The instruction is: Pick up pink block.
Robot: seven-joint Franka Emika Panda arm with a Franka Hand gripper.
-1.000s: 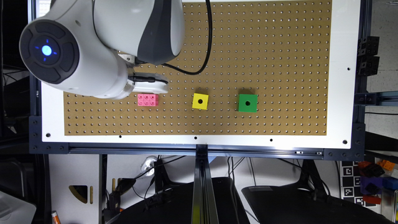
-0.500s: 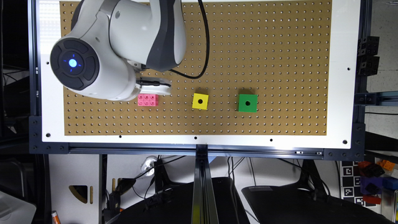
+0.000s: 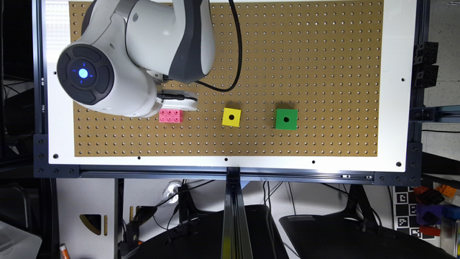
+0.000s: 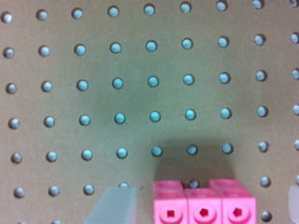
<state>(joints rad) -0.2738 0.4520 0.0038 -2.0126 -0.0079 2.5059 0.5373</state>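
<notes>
Exterior view, surface: a brown pegboard (image 3: 305,54) with regular rows of holes, set in a white border on a dark metal frame (image 3: 230,174).
Exterior view, blocks: the pink block (image 3: 171,116) lies on the board toward the exterior view's left; the yellow cube (image 3: 231,117) is near the middle and the green cube (image 3: 286,119) further to the exterior view's right, all three in one row and well apart.
Exterior view, arm: the white robot arm (image 3: 143,54) hangs over the board's left part, its gripper (image 3: 178,101) showing as a white part just beside the pink block's far edge.
Exterior view, room: below the frame are cables, a central post, dark chairs and a shelf of coloured blocks (image 3: 431,208) at the exterior view's right.
Wrist view, surface: pegboard seen close, holes pale blue-grey.
Wrist view, task thing: the pink block sits at the picture's edge, its side sockets facing the camera.
Wrist view, end effector: one pale, translucent fingertip (image 4: 112,205) stands just beside the block, a second (image 4: 294,203) barely visible on the block's other side; the jaws are spread wide with the block between them, not gripped.
</notes>
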